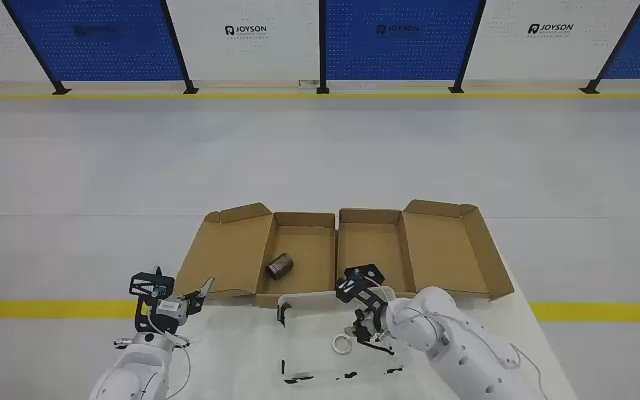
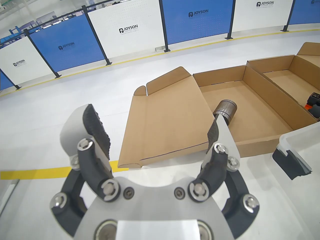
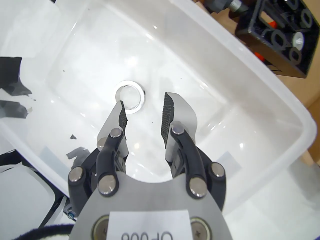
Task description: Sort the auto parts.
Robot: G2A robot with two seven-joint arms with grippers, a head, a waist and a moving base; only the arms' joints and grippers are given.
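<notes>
So, the right gripper hangs in the clear plastic tub, fingers half apart and empty, the flat silver metal ring on the tub floor right by one fingertip. The left gripper is spread wide, holding nothing, near the open brown cardboard box with a dark metal cylinder inside.

Top: down on boxes; L wrist: same boxes, low; R wrist: over bin.

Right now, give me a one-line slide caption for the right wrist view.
Open right gripper hovers over a metal ring lying in the clear plastic bin.
</notes>
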